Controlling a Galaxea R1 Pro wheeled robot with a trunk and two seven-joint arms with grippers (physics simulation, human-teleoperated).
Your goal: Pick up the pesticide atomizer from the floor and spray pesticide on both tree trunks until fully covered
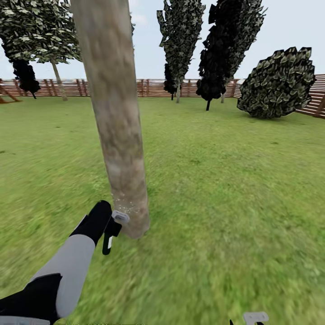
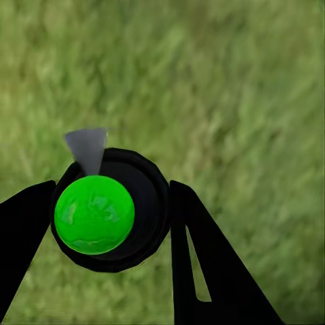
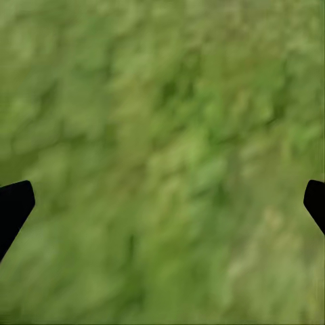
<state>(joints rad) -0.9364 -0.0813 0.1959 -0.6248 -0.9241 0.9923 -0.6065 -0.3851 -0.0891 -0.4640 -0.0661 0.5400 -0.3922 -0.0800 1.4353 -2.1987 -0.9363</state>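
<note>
At the far left of the head view, a wooden fence (image 1: 67,87) runs along the back of the lawn (image 1: 225,180), with a leafy tree (image 1: 43,31) standing in front of it. Lower down, the left arm (image 1: 67,266) reaches forward from the bottom left corner, grey at the forearm and black at the wrist. Its left gripper (image 1: 110,230) hangs low over the grass, just beside the foot of the tree trunk (image 1: 118,117).

In the left wrist view, the black jaws sit close on either side of the atomizer (image 2: 112,210), pinching it between them: a round dark bottle seen end on, with a bright green ball against it and a small grey wedge at its rim. In the head view a pale grey piece shows at the gripper tip, and fine pale specks dot the bark right above it.

The trunk itself is thick, pale and mottled, and leans slightly as it rises out of frame. To its right stand two narrow dark trees (image 1: 180,40) near the fence, then a rounded bush (image 1: 277,83) at the far right.

The right gripper (image 3: 162,196) looks down on blurred grass, with its jaws spread wide apart at the two edges of the right wrist view.
</note>
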